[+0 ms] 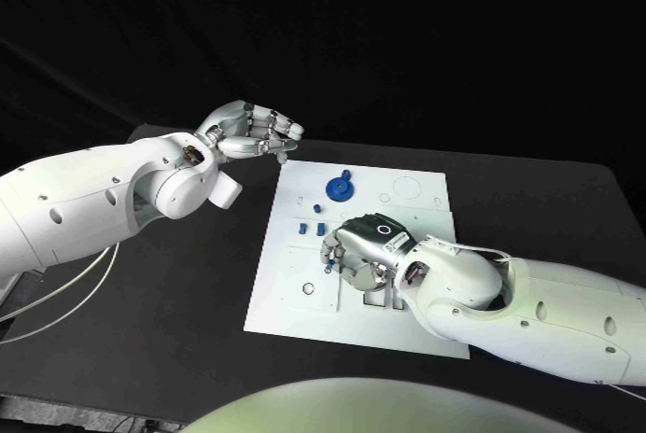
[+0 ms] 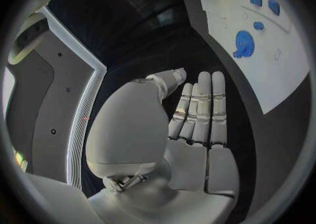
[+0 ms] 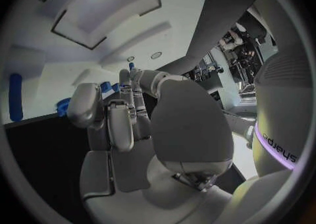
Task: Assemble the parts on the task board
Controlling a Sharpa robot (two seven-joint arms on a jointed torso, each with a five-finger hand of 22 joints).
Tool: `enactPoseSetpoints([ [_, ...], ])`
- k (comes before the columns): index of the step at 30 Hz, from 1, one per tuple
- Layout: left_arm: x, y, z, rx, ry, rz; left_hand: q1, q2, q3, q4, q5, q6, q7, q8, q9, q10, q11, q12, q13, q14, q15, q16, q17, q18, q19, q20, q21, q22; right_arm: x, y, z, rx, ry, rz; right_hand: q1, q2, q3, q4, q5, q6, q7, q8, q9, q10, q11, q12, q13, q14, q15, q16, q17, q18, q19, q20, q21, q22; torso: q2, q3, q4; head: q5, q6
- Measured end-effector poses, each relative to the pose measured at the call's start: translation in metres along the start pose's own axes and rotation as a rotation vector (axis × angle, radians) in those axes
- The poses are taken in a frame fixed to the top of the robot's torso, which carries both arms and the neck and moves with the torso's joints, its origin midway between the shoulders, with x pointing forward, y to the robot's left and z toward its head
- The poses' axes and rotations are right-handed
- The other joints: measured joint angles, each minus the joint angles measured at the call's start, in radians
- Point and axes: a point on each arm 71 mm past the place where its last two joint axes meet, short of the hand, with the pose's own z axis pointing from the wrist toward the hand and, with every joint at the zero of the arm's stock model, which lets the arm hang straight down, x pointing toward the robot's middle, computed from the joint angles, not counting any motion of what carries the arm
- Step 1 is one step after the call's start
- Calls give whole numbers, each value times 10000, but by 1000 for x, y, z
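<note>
I have the right hand (image 1: 361, 254) low over the middle of the task board (image 1: 424, 195), fingers curled around what looks like a small blue part (image 3: 131, 66) – I cannot tell if it is clamped. The left hand (image 1: 252, 132) hovers off the board's far-left corner, fingers together, empty. Seat the part squarely – I would descend slowly, keeping it upright over its recess.

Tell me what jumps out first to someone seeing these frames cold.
The white task board in the middle of the black table, with the right hand lowered over its centre, fingers down among small blue parts. Next, a round blue part lying near the board's far edge. The left hand hangs off the board's far left corner, holding nothing.
</note>
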Motion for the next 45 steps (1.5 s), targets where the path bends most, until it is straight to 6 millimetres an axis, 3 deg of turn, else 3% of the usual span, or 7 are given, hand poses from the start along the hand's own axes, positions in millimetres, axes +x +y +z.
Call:
enactPoseSetpoints([
  [25, 0, 0, 0, -19, 28, -13, 0, 0, 0, 0, 0, -23, -23, 0, 1, -59, -14, 74, 0, 0, 0, 0, 0, 0, 0, 0, 0, -11, 8, -1, 3, 81, 286, 8, -12, -15, -2, 2, -24, -16, 15, 7, 53, 16, 19, 2, -3, 0, 0, 0, -11, 0, 0, 0, 0, -4, -4, -9, 5, 1, -189],
  [36, 0, 0, 0, -32, 30, -15, 0, 0, 0, 0, 0, -36, -36, 0, 0, -72, -2, 80, 0, 0, 0, 0, 0, 0, 0, 0, 0, -15, 8, -1, 5, 71, 346, -47, -23, -20, -1, 0, -32, -20, 20, 2, 62, 33, 36, -3, -1, 0, 0, 0, -11, 0, 0, 0, -7, -5, -4, -2, -4, 39, -199],
  [45, 0, 0, 0, -36, 36, -18, 0, 0, 0, 0, 0, -36, -36, 0, 1, -71, -2, 80, 0, -36, 36, 0, 0, 0, 1, -1, -12, -15, 11, 1, 7, 41, 462, -9, -146, 126, -5, -48, 11, -37, 37, -38, 62, 33, 71, -151, -3, 0, 0, 0, -8, 0, 0, 0, -62, 2, 1, 3, -4, 44, -107],
])
